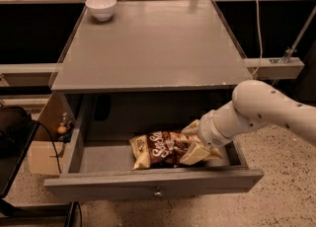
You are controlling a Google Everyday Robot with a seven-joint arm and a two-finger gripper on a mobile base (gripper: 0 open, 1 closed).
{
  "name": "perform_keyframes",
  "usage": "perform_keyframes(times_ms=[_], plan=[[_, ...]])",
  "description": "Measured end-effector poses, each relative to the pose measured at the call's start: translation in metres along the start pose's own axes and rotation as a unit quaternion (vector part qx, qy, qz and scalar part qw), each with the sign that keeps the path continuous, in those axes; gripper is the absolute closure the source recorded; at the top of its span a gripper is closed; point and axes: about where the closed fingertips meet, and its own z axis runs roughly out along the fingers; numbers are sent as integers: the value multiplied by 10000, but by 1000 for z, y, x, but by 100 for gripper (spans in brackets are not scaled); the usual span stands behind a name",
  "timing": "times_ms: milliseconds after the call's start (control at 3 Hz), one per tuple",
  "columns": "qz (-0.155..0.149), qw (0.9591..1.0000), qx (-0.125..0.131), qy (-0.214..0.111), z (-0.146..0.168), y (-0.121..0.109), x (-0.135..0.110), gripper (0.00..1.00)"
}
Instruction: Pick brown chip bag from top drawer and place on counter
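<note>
The brown chip bag (160, 149) lies flat in the open top drawer (153, 184), right of the middle, with its white lettering facing up. My gripper (193, 141) is down inside the drawer at the bag's right end. It is open, with one cream finger (191, 128) behind the bag's end and the other (196, 153) in front of it. The bag's right end is partly hidden by the gripper. The grey counter (148, 43) forms the cabinet top above the drawer.
A white bowl (101, 7) stands on the counter's far left corner. A cardboard box (42, 144) and a cable lie on the floor to the left of the cabinet. A white cable (256, 18) hangs at the back right. A rail runs along the right.
</note>
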Motion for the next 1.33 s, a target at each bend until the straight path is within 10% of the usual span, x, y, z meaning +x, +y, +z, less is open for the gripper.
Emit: perform_keyframes(times_ms=[1333], plan=[[188,9994,84,282,45,-9,38,36]])
